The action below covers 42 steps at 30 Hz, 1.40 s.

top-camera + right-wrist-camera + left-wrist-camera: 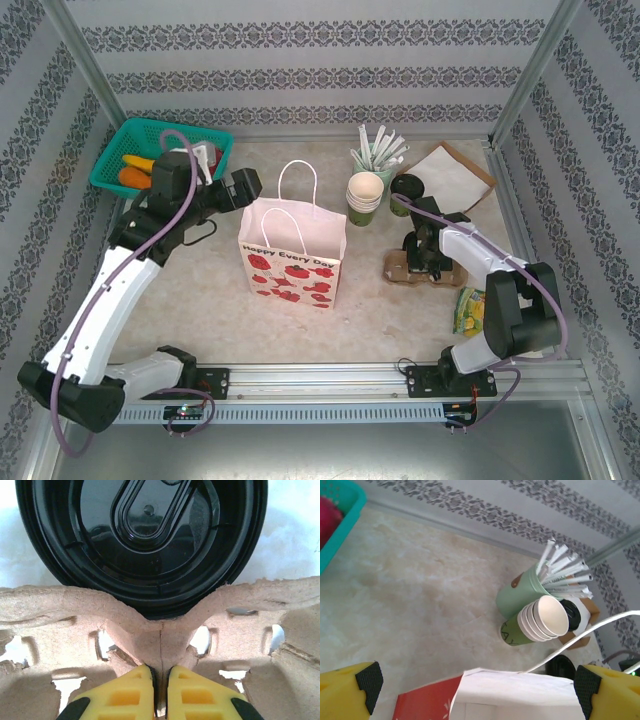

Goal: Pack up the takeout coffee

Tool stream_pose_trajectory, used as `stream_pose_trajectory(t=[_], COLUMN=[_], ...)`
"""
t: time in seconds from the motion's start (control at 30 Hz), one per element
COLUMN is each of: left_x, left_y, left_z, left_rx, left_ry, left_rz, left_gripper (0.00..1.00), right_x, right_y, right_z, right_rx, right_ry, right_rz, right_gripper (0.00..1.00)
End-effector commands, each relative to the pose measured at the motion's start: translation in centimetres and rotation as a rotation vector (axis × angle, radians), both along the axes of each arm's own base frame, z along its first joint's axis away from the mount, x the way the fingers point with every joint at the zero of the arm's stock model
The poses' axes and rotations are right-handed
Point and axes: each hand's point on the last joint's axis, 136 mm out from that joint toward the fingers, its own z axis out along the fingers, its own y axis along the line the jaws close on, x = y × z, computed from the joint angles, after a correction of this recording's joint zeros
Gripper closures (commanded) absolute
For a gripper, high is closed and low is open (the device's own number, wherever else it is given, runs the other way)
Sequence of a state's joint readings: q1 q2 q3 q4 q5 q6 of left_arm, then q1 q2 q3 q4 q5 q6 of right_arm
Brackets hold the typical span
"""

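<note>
The takeout coffee shows as a cup under a black lid [142, 535], just behind the brown pulp carrier [60, 615]. My right gripper [160, 685] is shut on the carrier's thin middle ridge, just in front of that lid. From above, the right gripper [425, 262] points down onto the carrier [398, 268], and the arm partly hides the cup. The pink-and-white paper bag [292, 250] stands upright at the table's middle with its mouth open. My left gripper [247, 190] is open behind the bag's left edge. Its yellow fingers [350, 690] stand wide apart on either side of the bag's mouth [520, 695], holding nothing.
A nested stack of green cups [365, 195] and a green holder of wrapped straws [378, 155] stand behind the bag. A black-lidded item [407, 186] and a brown-and-white flat packet [450, 175] lie at back right. A teal basket [115, 165] sits back left. A green snack packet [468, 310] lies near right.
</note>
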<state>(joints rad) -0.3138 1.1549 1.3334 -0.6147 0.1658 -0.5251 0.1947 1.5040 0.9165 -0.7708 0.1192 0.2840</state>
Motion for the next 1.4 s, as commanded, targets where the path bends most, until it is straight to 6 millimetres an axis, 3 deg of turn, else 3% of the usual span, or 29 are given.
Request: stream_pose_trajectory(t=[0.0, 0.13, 0.37, 0.8, 0.87, 1.07, 1.23, 1.37], left_x=[1.2, 2.2, 1.1, 2.6, 3.1, 4.7, 5.1, 5.2], left_y=[-1.9, -3.6, -7.8, -10.3, -10.4, -10.4, -9.8, -8.5], left_z=[1.7, 1.1, 1.8, 1.6, 1.2, 1.1, 1.9, 2.1], left_rx=[0.092, 0.195, 0.227, 0.188, 0.190, 0.170, 0.149, 0.119], left_ry=[-0.103, -0.140, -0.225, -0.220, -0.213, -0.184, -0.175, -0.141], left_rz=[-0.177, -0.335, -0.690, -0.851, -0.850, -0.789, -0.704, -0.576], left_gripper=[0.00, 0.00, 0.01, 0.18, 0.26, 0.72, 1.00, 1.00], right_x=[-0.2, -0.4, -0.1, -0.5, -0.7, -1.2, -1.7, -2.0], right_y=[0.4, 1.5, 3.1, 2.5, 2.5, 2.8, 3.4, 4.0], right_z=[1.2, 2.1, 4.0, 7.3, 7.9, 10.4, 12.5, 13.3], right_rx=[-0.001, 0.040, 0.064, 0.038, 0.039, 0.067, 0.104, 0.128], right_ry=[-0.012, -0.034, -0.090, -0.165, -0.176, -0.204, -0.211, -0.192], right_rz=[0.022, 0.025, 0.034, 0.026, 0.029, 0.052, 0.082, 0.116], right_gripper=[1.00, 1.00, 1.00, 1.00, 1.00, 1.00, 1.00, 1.00])
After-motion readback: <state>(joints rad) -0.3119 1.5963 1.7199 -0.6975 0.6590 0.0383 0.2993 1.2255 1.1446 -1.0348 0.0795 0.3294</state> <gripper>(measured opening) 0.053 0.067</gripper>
